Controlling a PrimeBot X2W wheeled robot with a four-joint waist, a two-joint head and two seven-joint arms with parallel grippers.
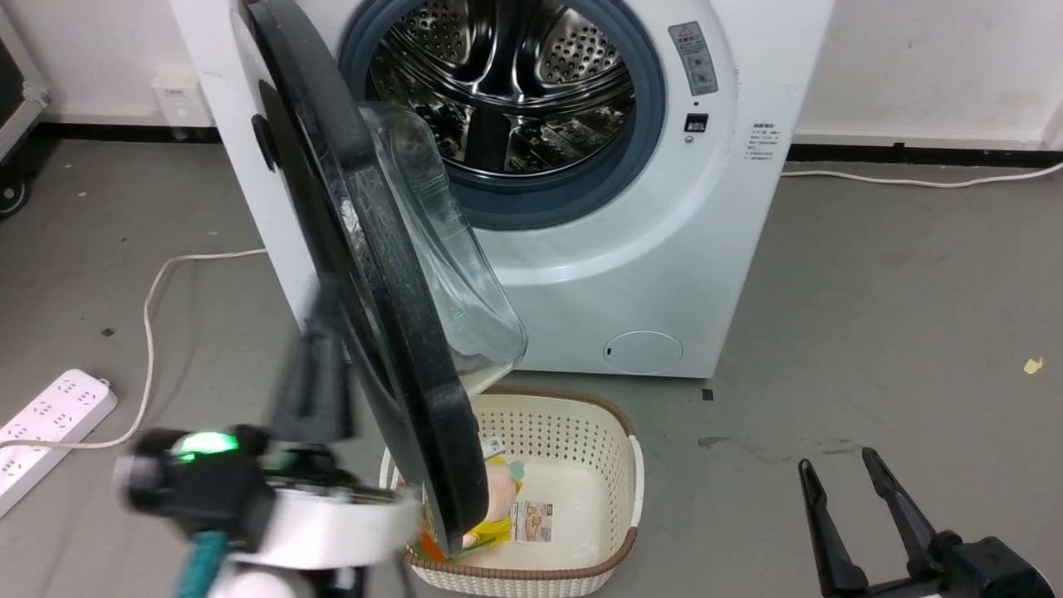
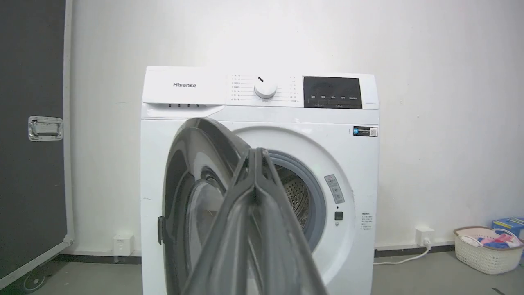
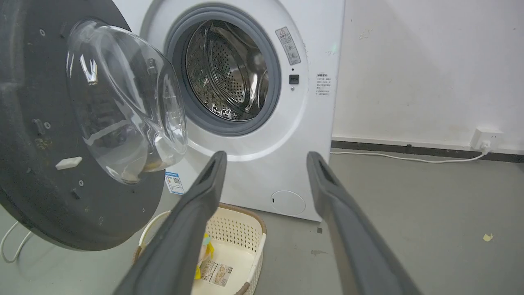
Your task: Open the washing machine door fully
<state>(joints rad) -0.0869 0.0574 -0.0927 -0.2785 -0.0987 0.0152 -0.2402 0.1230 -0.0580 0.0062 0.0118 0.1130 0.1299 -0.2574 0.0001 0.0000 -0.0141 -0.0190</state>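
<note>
Head view: washing machine door (image 1: 390,332) stands swung out, edge-on, from the washing machine (image 1: 681,274), above a cream laundry basket (image 1: 635,473). My left gripper (image 1: 320,349) is blurred beside the door's outer face. My right gripper (image 1: 836,461) has its fingers spread and empty.

Left wrist view: my fingers (image 2: 245,192) are pressed together. The panel reads "Hisense" (image 2: 184,85).

Right wrist view: fingers apart. The blue label sticker (image 3: 175,183) has print too small to read.

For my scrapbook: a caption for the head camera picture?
Door open, shiny drum showing, basket in front of the washer.
</note>
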